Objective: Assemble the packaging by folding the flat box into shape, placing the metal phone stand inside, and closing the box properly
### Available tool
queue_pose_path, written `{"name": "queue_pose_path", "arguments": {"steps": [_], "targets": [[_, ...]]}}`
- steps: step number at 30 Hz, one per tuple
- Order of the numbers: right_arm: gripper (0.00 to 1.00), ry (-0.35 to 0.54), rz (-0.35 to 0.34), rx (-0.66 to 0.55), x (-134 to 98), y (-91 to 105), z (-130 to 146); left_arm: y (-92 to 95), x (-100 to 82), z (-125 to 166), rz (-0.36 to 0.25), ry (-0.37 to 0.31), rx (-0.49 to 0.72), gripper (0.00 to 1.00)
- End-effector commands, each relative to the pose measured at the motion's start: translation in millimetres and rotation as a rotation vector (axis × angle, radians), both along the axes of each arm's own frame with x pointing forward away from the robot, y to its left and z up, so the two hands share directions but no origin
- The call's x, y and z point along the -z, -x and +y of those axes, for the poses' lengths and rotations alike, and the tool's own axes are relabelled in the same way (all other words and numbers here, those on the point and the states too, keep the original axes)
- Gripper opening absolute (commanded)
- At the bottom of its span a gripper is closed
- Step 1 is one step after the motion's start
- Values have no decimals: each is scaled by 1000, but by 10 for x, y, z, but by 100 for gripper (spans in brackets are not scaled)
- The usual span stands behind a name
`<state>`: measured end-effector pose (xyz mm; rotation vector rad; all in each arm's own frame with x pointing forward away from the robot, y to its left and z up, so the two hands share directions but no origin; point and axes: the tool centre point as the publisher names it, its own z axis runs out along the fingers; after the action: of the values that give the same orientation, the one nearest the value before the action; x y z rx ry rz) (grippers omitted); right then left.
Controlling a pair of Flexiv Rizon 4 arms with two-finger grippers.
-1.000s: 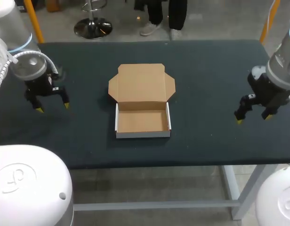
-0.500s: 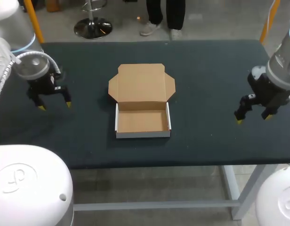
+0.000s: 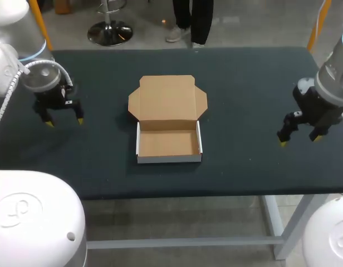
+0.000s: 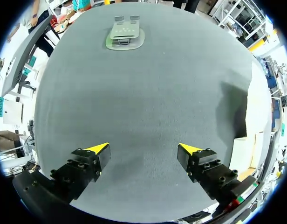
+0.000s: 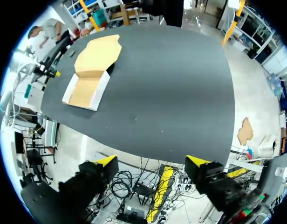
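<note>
Both released and grasping nothing, the left end effector (image 3: 64,122) and right end effector (image 3: 299,141) hover at opposite desk (image 3: 249,83) sides. The open box (image 3: 168,130) sits mid-desk; the phone stand (image 4: 125,36) lies well ahead of the left one.

Head camera overlooks the whole table (image 3: 244,83) from above and behind; the right wrist camera shares its box (image 3: 168,142).

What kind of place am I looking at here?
Probably a robotics lab bench: a left gripper and a right gripper poised at a dark table holding an open cardboard box and a metal phone stand.
</note>
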<state>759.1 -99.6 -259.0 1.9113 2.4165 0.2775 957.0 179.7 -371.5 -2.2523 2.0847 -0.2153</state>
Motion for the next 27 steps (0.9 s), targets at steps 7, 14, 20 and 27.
{"name": "queue_pose_path", "arguments": {"steps": [7, 14, 20, 27], "targets": [[100, 3, 5, 0, -26, 5, 0, -321, 181, 35, 17, -24, 8, 100], [100, 3, 5, 0, -26, 5, 0, -436, 198, 116, 18, -26, -4, 100], [100, 3, 5, 0, -26, 5, 0, -538, 184, 187, 18, -26, -7, 100], [100, 3, 5, 0, -26, 5, 0, -682, 191, 248, 25, -22, -5, 100]]}}
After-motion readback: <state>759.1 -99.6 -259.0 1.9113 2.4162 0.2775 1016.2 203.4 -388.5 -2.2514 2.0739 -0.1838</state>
